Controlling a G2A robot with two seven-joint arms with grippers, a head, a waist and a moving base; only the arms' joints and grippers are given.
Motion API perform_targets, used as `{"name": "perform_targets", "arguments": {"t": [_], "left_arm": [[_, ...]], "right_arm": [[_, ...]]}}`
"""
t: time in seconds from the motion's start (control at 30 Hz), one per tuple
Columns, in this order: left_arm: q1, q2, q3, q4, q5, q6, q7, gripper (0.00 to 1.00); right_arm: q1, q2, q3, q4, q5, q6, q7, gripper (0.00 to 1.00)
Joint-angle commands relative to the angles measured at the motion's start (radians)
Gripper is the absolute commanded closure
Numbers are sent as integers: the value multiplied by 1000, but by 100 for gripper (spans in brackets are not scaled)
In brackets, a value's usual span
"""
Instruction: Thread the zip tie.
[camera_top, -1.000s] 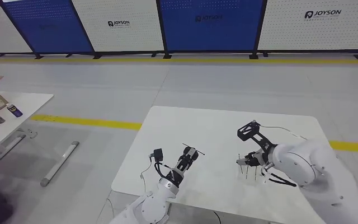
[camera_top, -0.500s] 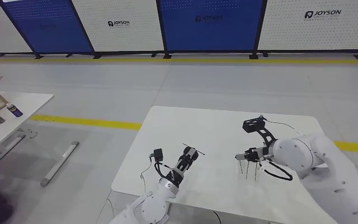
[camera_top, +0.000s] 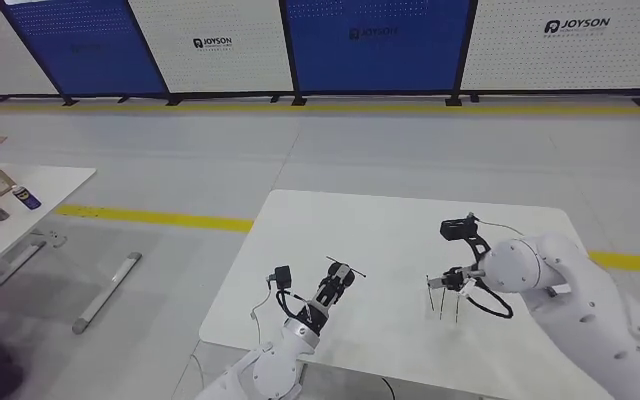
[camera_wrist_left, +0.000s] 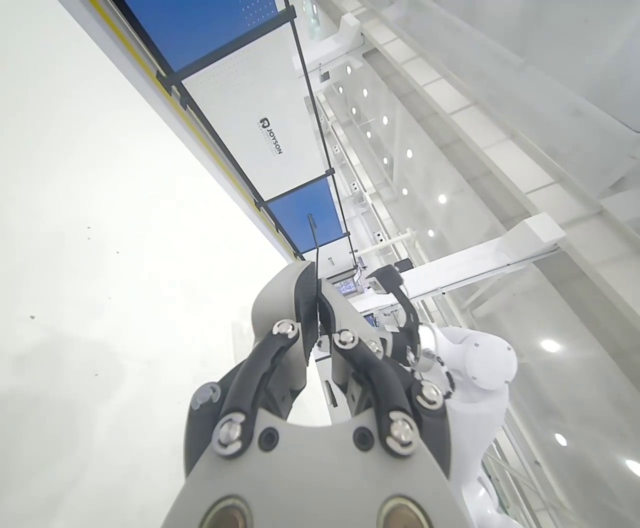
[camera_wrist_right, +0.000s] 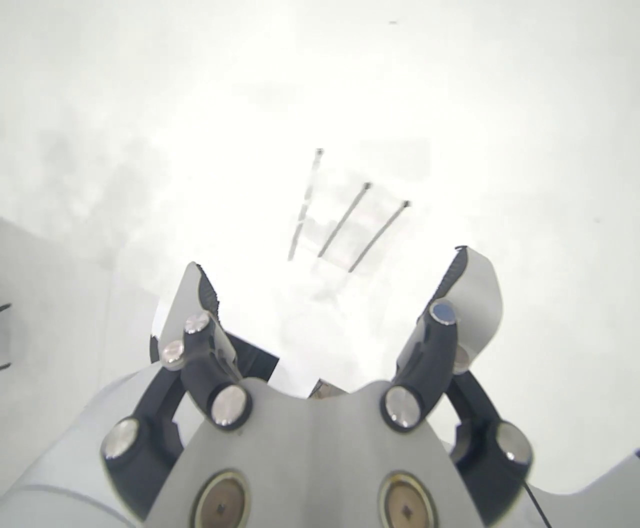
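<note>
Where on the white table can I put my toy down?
The far part of the table, beyond both grippers, is bare; so is the middle strip between the left gripper, shut on a zip tie, and the three loose zip ties. It is crowded where the right gripper hangs open by those ties.

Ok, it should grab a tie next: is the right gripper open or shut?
Open: the right gripper has its jaws wide apart, with three zip ties on the table beyond.
</note>
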Motion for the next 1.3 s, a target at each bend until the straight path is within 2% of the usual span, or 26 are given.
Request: {"name": "perform_targets", "arguments": {"t": [0.0,0.1,0.4,0.47,0.6,0.67,0.77,0.9,1.13,1.2,1.27], "left_arm": [[0,0,0,0,0,0,0,100],[0,0,0,0,0,0,0,100],[0,0,0,0,0,0,0,100],[0,0,0,0,0,0,0,100],[0,0,0,0,0,0,0,100],[0,0,0,0,0,0,0,100],[0,0,0,0,0,0,0,100],[0,0,0,0,0,0,0,100],[0,0,0,0,0,0,0,100],[0,0,0,0,0,0,0,100],[0,0,0,0,0,0,0,100]], "right_arm": [[-6,-30,9,35,-90,0,2,0],[-22,-73,15,32,-161,0,2,0],[-22,-73,15,32,-161,0,2,0],[-40,-72,46,40,-89,-15,-21,0],[-54,-65,83,6,-31,0,2,0],[-52,-58,87,19,-19,0,2,0],[-36,-49,70,29,50,0,2,0],[39,-34,-20,74,51,0,2,0],[39,-34,-20,74,51,0,2,0],[23,-35,-28,76,40,-9,-25,0],[12,-40,-24,45,82,-25,-31,0]]}}
